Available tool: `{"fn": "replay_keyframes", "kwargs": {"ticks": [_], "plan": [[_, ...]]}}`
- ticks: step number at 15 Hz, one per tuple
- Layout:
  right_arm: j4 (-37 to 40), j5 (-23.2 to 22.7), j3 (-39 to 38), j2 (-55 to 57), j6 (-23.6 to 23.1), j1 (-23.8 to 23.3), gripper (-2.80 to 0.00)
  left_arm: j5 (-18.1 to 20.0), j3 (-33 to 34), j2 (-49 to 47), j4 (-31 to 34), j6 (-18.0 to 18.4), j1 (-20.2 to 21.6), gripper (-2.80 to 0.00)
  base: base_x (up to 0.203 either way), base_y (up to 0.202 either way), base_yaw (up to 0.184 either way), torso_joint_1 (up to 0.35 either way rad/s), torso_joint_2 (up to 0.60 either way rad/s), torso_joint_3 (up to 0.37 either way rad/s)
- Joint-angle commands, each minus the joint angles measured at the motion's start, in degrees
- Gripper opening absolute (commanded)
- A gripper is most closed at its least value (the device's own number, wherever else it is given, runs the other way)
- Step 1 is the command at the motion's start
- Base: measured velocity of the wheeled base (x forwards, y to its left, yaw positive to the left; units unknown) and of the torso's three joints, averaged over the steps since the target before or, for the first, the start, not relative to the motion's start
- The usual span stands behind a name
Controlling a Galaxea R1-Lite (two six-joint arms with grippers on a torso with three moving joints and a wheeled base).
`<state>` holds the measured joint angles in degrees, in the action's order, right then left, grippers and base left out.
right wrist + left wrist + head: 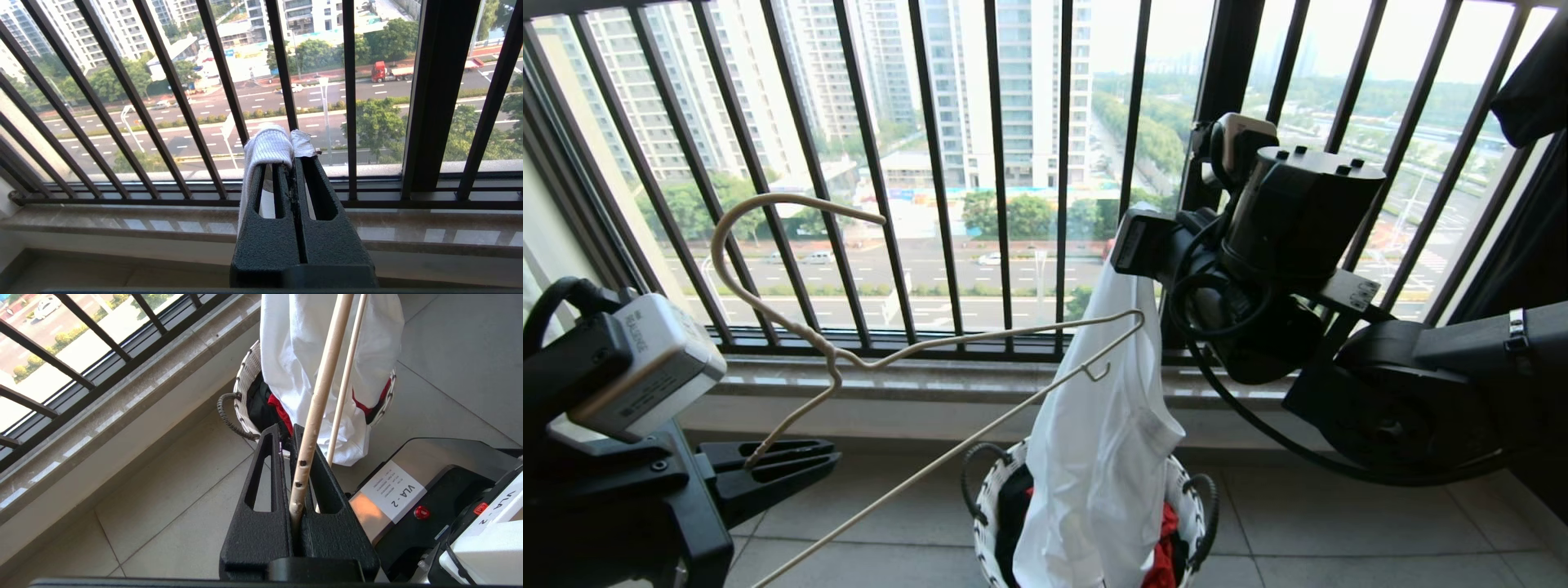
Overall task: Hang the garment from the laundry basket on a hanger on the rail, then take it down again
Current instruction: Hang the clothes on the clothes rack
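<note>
White cotton is hanging in mid-air at centre scene: the T-shirt point(1098, 457) is dangling from the right gripper point(1131, 237), its lower folds reaching down into the laundry basket point(988, 506) on the tiled floor point(1339, 523). In the right wrist view the right gripper point(291, 157) is pinching the ribbed neck of the T-shirt point(267, 149), with its jaws pressed fully together on the fabric. The right arm is reaching in from the right, its gripper held high, near the black window railing point(935, 163).

The left gripper point(829, 453), low at the near left, is clamping the hanger point(915, 347) by one sloping side wire. In the left wrist view the jaws of the left gripper point(288, 435) are standing all but closed around the wire of the hanger point(320, 396). The hanger is lying tilted, with its hook curving up at the left before the railing and its far shoulder corner meeting the upper part of the T-shirt; whether it is inside the fabric cannot be told.

The basket is standing just before the stone window sill point(931, 380), with a red garment point(1164, 555) and dark cloth inside it. In the left wrist view the basket point(245, 384) is showing its dark handle loop on the sill side, and the T-shirt point(298, 347) is hanging over it. The robot's base, with a white label point(394, 490), is sitting near the basket.
</note>
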<state>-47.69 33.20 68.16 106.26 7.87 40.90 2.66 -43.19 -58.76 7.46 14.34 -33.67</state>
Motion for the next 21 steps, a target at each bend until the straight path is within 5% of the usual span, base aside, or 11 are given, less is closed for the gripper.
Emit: {"fn": "replay_keyframes", "kwargs": {"ticks": [1, 7, 15, 21], "plan": [[0.9, 1.2, 0.9, 0.7, 1.2, 2.1, -2.80, -0.4, -0.1, -1.8, 0.0, -0.2, 0.0, -2.80, 0.000, 0.000, 0.000, 0.000, 0.00, 0.000], [0.9, 2.3, 1.3, 0.4, 1.5, 2.9, -2.80, -3.8, 0.9, -6.1, -7.3, -3.1, 0.1, -2.80, 0.000, 0.000, 0.000, 0.000, 0.00, 0.000], [0.9, 2.4, 1.6, -0.2, 1.6, 2.8, -2.80, -5.6, 0.5, -8.6, -7.4, -3.9, 0.0, -2.80, 0.000, 0.000, 0.000, 0.000, 0.00, 0.000], [0.9, 2.4, 1.7, 0.3, 1.6, 2.8, -2.80, -7.7, -3.3, -10.5, -5.6, -12.3, -3.4, -2.80, 0.000, 0.000, 0.000, 0.000, 0.00, 0.000]]}}
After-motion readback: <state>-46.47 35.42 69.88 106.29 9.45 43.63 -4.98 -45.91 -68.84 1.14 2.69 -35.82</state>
